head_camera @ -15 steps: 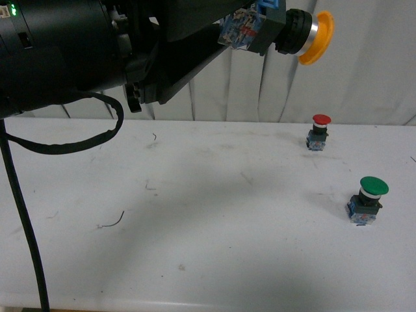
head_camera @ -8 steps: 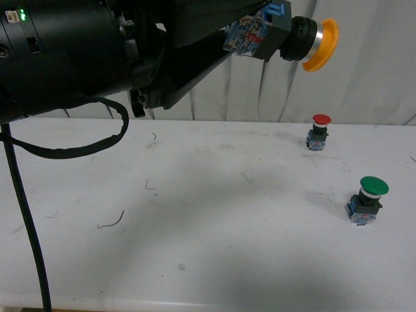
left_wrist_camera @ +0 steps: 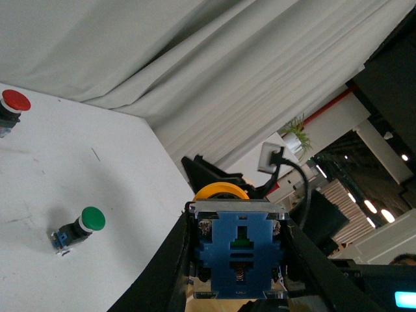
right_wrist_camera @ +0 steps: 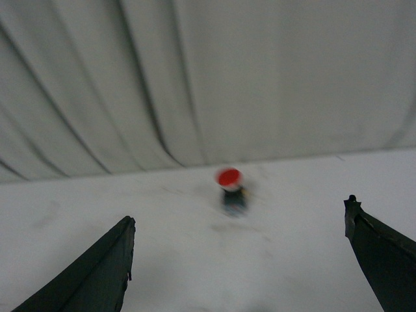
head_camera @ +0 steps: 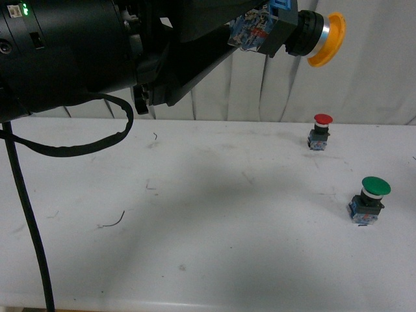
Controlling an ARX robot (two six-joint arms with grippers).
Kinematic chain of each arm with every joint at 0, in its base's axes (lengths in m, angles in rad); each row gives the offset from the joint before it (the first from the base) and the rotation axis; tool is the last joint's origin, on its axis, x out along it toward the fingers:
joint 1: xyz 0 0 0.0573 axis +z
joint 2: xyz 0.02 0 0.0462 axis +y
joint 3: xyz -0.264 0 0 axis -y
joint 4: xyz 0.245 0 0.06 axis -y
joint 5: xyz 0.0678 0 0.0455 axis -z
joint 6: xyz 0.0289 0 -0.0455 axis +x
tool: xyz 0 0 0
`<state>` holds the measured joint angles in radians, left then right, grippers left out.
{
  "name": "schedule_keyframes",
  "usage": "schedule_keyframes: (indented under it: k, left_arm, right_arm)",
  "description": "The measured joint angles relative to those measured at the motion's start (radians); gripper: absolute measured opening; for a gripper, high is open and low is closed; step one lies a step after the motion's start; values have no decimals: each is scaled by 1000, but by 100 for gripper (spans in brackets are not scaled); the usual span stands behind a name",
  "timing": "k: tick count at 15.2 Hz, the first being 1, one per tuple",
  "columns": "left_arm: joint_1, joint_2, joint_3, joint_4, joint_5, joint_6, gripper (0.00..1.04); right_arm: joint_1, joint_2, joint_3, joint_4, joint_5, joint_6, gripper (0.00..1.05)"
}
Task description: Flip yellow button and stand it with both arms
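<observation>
Held item: the small yellow-capped push-button switch with black collar and blue blocky base (head_camera: 305,34) is in the air at the top of the front view, high above the white tabletop (head_camera: 195,221). It lies sideways, with the cap pointing to the robot's right and the base towards the arm.
Left gripper (left_wrist_camera: 239,276): closed around the blue base of the yellow button. In the left wrist view the black fingers (left_wrist_camera: 173,276) press on opposite sides of the base, and the yellow cap edge shows beyond it.
Left arm: a bulky black housing (head_camera: 65,52) fills the upper left of the front view. A small green light (head_camera: 25,9) is lit, and a black cable (head_camera: 26,214) hangs down from it.
Right gripper (right_wrist_camera: 240,260): empty, with its two dark fingers (right_wrist_camera: 97,273) spread wide apart. It faces the red switch, and the picture is blurred.
Red-capped switch (head_camera: 320,132): upright on the far right of the table, near the pale pleated curtain (head_camera: 377,78).
Green-capped switch (head_camera: 370,200): upright, nearer the robot than the red one and well apart from it.
Contact: the yellow button touches neither the table nor the other switches.
</observation>
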<state>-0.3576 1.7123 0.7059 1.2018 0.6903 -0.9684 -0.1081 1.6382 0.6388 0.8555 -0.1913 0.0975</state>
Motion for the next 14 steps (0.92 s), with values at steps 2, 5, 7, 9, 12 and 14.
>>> schedule_keyframes:
  k: [2,5,7,9,12,14]
  left_arm:
    - [-2,0,0,-2,-2,0,33]
    - [-9,0,0,-3,-3,0,33]
    - [-12,0,0,-1,-2,0,33]
    - [-12,0,0,5,-2,0,33]
    - [-12,0,0,4,-2,0,33]
    - [-12,0,0,5,-2,0,33]
  right_arm:
    - [55,-59,9,174,-183,199,98]
    - [161,-96,-24,426,-437,566,98]
    - [195,-83,-48,431,-547,793,98]
    - [207,-47,-56,427,-553,964,98]
    - [205,21,-37,428,-536,1057,98]
    - [214,62,-5,430,-520,1073,98]
